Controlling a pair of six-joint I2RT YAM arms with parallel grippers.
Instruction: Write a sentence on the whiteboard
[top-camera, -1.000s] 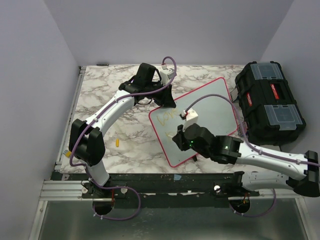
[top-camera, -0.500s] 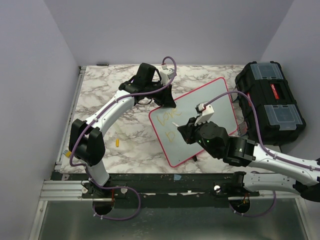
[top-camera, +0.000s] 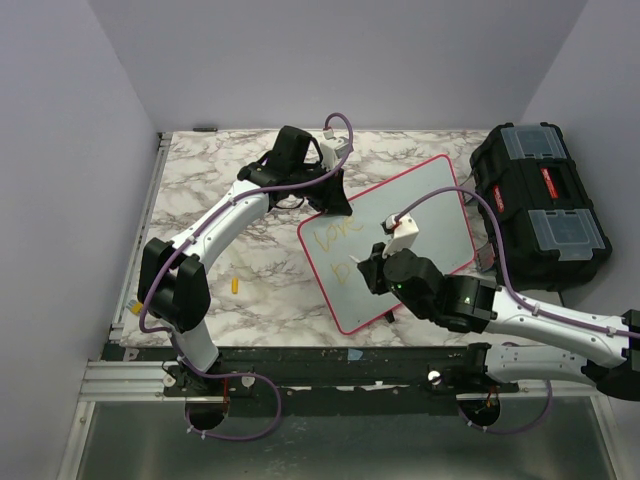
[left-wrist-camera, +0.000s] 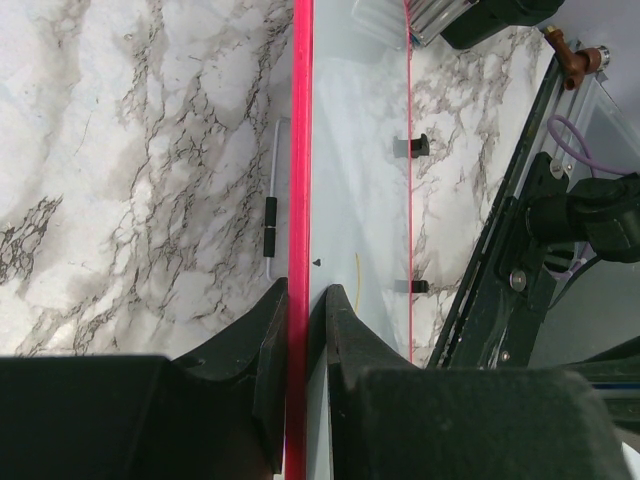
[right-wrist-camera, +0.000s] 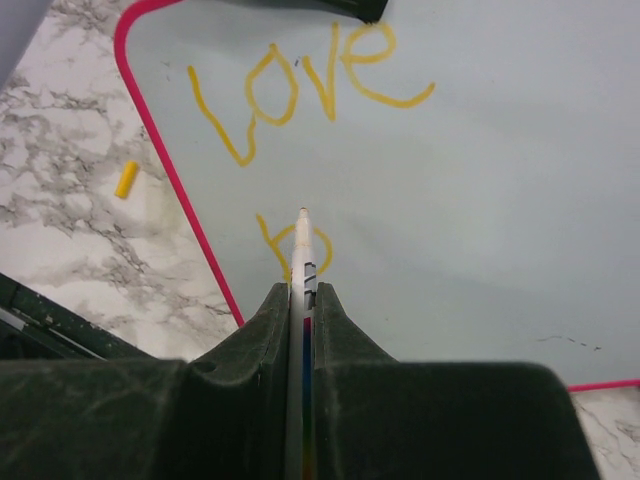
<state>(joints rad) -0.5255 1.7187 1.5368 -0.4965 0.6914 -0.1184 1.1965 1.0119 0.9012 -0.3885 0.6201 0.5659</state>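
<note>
evidently the left claw (left-wrist-camera: 300, 300) is clamped on the pink-red rim of the flat, glossy white whiteboard (left-wrist-camera: 355, 200), probably so it cannot slide on the marbled bench (left-wrist-camera: 150, 150). the right claw (right-wrist-camera: 303, 295) pinches a slim white marker (right-wrist-camera: 302, 245), its tip just ahead, at the second line of the yellow-orange handwritten sentence (right-wrist-camera: 300, 95).

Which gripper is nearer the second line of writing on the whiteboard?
Right. The right gripper holds the marker, tip over the second line; the left gripper clamps the whiteboard's far rim, beyond the first line.
</note>
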